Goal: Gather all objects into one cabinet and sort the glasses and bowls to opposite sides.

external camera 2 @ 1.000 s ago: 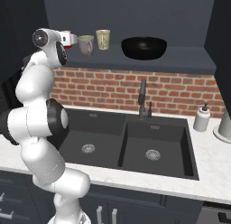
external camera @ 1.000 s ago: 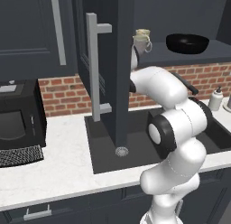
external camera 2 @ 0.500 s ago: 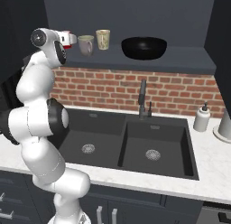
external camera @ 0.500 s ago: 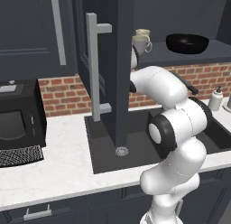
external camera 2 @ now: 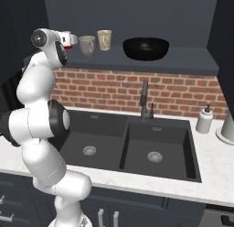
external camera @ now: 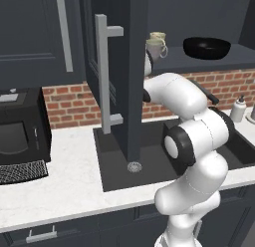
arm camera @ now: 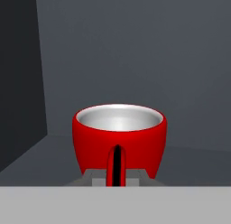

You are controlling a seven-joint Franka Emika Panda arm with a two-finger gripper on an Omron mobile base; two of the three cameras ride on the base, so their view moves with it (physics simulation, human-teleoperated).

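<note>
The small red cup sits close in front of the hand camera, white inside, against the dark cabinet interior. In the right base view my gripper holds the red cup at the left end of the cabinet shelf, just left of a beige-grey mug. A second mug stands behind it. The wide black bowl rests toward the right of the shelf. In the left base view the open cabinet door hides the hand, while the mugs and bowl show.
The door's long bar handle stands out to the left. Below are a double sink with a faucet, a brick backsplash, a soap bottle and a black microwave on the left counter.
Almost nothing differs: the hand with the red cup has shifted only very slightly at the shelf's left end. The mugs and the bowl stay put.
</note>
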